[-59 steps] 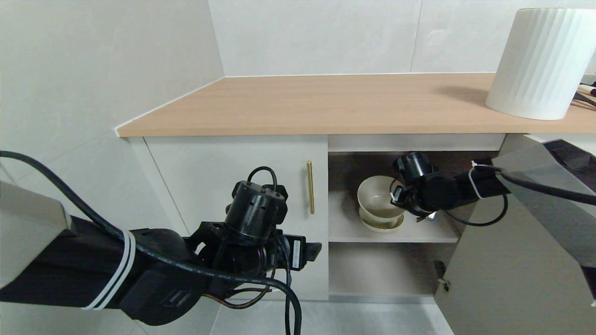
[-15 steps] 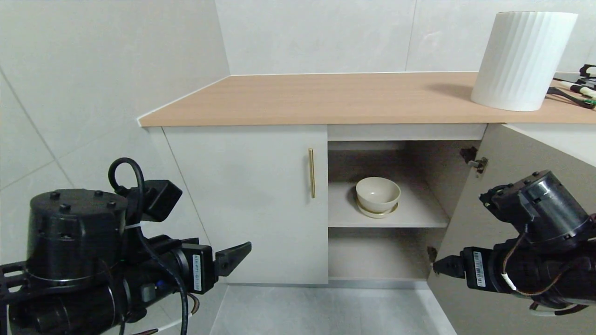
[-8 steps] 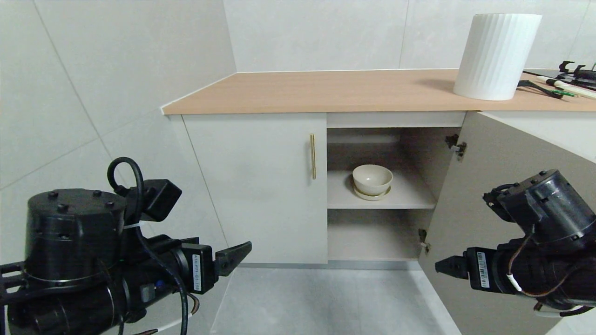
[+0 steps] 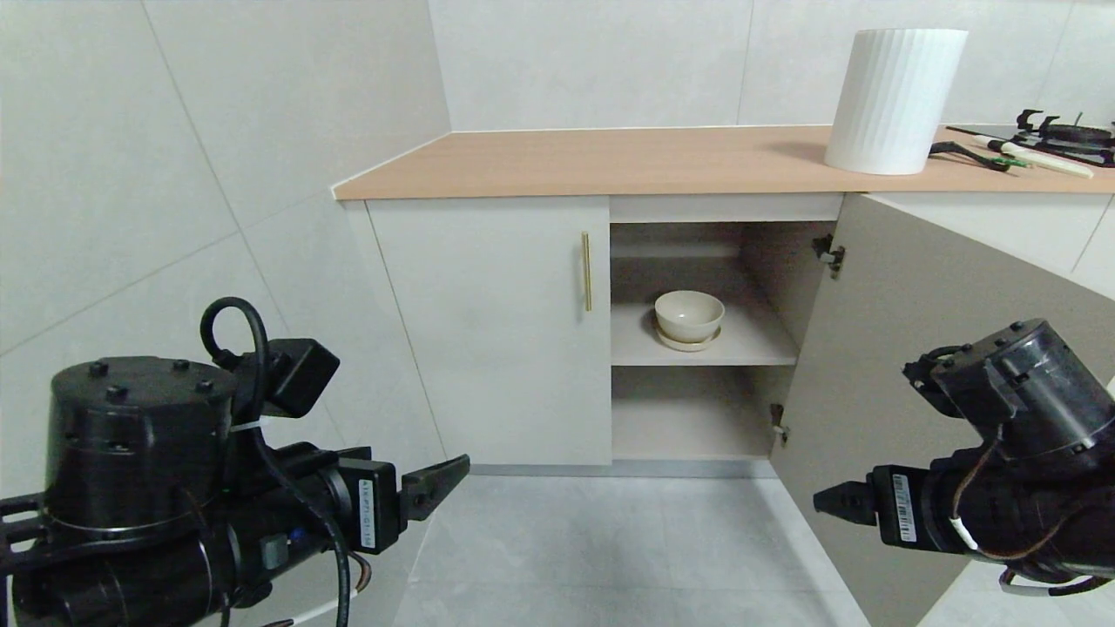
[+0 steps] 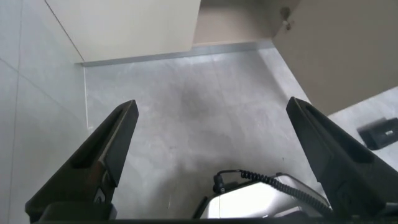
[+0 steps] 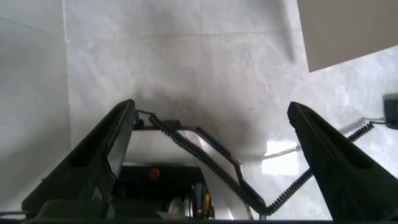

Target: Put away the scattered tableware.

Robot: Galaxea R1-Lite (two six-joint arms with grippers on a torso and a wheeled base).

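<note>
A cream bowl point(image 4: 689, 313) sits upright on a small plate point(image 4: 688, 343) on the middle shelf point(image 4: 749, 348) of the open cabinet. Both arms hang low and well back from the cabinet, over the tiled floor. My left gripper point(image 4: 440, 482) is at the lower left and stands open with nothing in it; the left wrist view shows its spread fingers point(image 5: 109, 155) above bare floor. My right gripper point(image 4: 838, 504) is at the lower right, beside the open door, and is also open and empty, with wide-apart fingers point(image 6: 323, 155).
The right cabinet door point(image 4: 880, 348) swings out toward my right arm. The left door point(image 4: 496, 331) is closed, with a gold handle point(image 4: 586, 271). A white ribbed container point(image 4: 894, 100) and some utensils point(image 4: 1019, 150) are on the wooden countertop point(image 4: 610, 161). Grey floor tiles point(image 4: 610, 549) lie in front.
My right gripper has left the bowl on the shelf and drawn back low. The whole head view has backed away from the cabinet, so the camera moved. My left gripper stays open; the right has opened from nearly shut.
</note>
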